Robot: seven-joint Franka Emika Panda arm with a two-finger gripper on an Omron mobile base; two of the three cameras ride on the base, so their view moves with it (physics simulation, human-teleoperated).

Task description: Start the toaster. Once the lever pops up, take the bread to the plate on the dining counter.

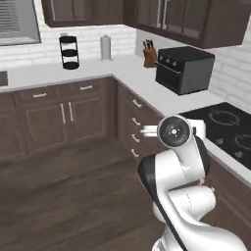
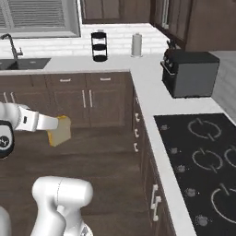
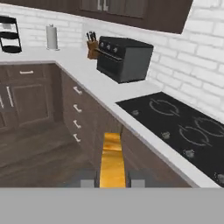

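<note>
My gripper (image 3: 112,177) is shut on a slice of bread (image 3: 112,159), which stands on edge between the two fingers (image 3: 89,178) with its golden crust toward the camera. From the right base view the bread (image 2: 60,130) hangs at the end of the white hand, above the wooden floor and in front of the brown lower cabinets. The gripper (image 2: 52,125) holds it by its left side. The toaster, the plate and the dining counter are out of view.
An L-shaped white counter (image 2: 147,87) runs along brick walls. On it are a black cooktop (image 2: 203,161), a black countertop oven (image 2: 191,73), a knife block (image 1: 149,56), a paper towel roll (image 2: 136,44) and a black tiered rack (image 2: 98,46). A sink (image 2: 18,62) lies far left.
</note>
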